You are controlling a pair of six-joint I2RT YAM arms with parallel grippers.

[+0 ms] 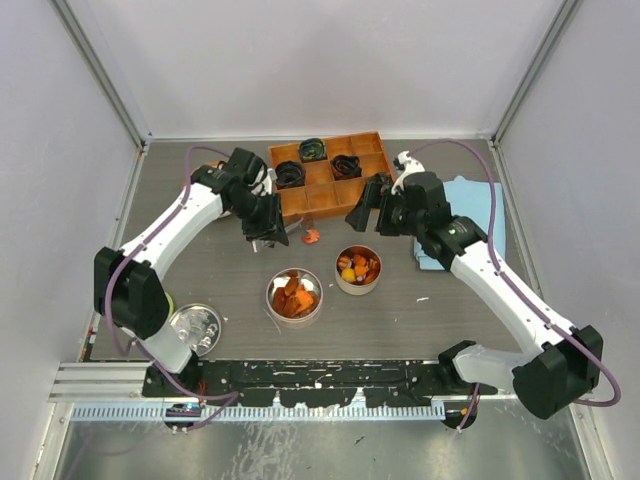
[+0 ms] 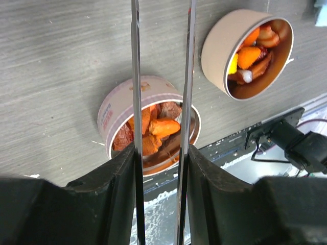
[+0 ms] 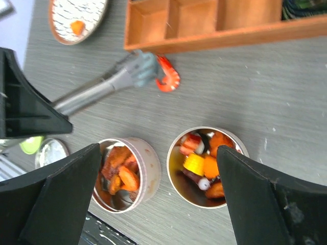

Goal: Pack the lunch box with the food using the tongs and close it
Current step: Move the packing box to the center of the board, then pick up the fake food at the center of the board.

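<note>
My left gripper (image 1: 268,236) (image 2: 161,153) is shut on the tongs (image 2: 135,76), whose two thin metal arms run up between its fingers and stand a little apart. The tongs' tips (image 3: 143,66) rest beside a red curled food piece (image 1: 311,237) (image 3: 167,77) lying on the table just in front of the wooden box (image 1: 376,146) (image 3: 204,40). More food fills two round tins: orange chunks (image 1: 294,296) (image 2: 153,127) and mixed orange, yellow and red bits (image 1: 358,267) (image 3: 204,163). Above the tins my right gripper (image 1: 368,206) (image 3: 158,153) hangs open and holds nothing.
Dark coiled lumps (image 1: 291,174) sit in the box's back compartments. A round tin lid (image 1: 197,328) lies at the front left beside a small green thing (image 3: 30,144). A white dish with an orange bit (image 3: 76,18) sits left of the box. A blue cloth (image 1: 472,200) lies right.
</note>
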